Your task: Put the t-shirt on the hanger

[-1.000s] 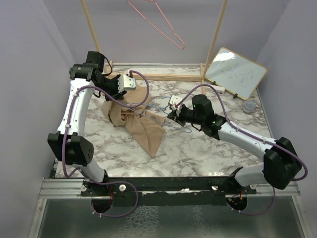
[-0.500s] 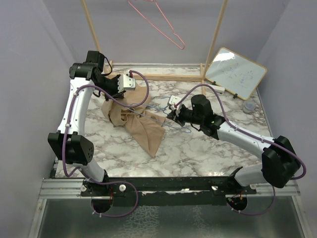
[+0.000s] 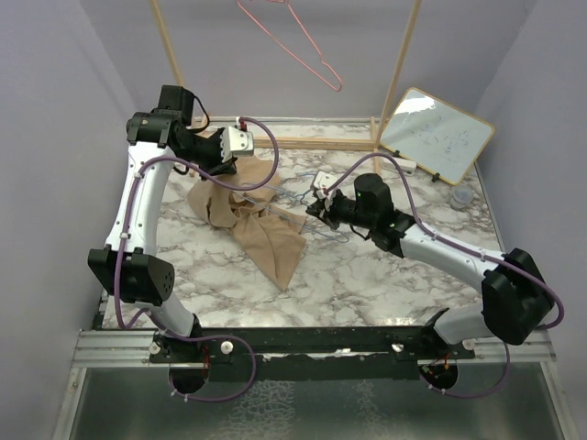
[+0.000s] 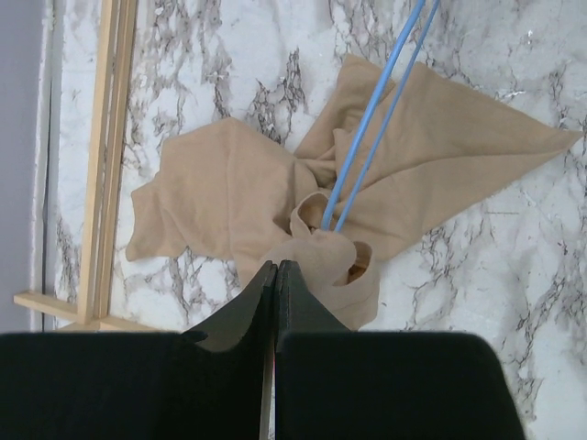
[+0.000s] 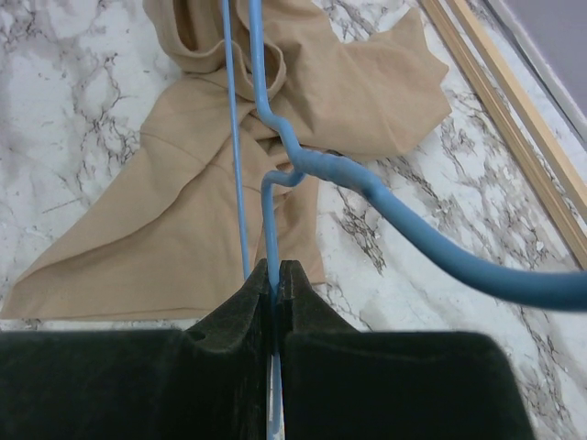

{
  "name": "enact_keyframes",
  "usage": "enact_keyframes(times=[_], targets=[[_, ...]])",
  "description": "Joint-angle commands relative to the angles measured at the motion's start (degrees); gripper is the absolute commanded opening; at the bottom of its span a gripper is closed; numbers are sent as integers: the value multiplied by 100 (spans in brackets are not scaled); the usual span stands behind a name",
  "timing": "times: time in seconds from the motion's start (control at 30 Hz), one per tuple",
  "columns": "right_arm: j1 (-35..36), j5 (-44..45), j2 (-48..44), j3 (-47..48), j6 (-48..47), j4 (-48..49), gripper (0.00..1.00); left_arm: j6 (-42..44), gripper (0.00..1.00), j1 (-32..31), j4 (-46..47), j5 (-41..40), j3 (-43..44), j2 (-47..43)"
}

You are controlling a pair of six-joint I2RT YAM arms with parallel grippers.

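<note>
Pinching a fold at the collar, the left hand (image 4: 276,268) has its fingers pressed together on the t-shirt (image 4: 220,192). The cloth looks soft, light and limp, so it will likely sag wherever it is unheld, and the neck rim seems the best hold. The right hand (image 5: 275,268) is clamped on the thin wire of the hanger (image 5: 339,168) just beside its twist; the wire is probably stiff, springy and slick. One hanger end enters the neck opening, and the shirt lies bunched on the tabletop (image 4: 514,275). The left arm arches high with its wrist bent down, while the right stretches low.
</note>
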Motion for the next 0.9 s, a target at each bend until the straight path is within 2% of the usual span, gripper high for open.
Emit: enact_keyframes(times=[0.0, 0.33, 0.87], targets=[[-26, 156, 182, 101, 392, 812, 1, -533, 0, -138, 298, 409, 119, -77], [-27, 677, 842, 462, 608, 1037, 1, -1478, 0, -533, 1067, 411, 72, -247], [-22, 1220, 1163, 592, 1140, 1399, 1, -2551, 0, -1125, 2123, 178, -216, -347]])
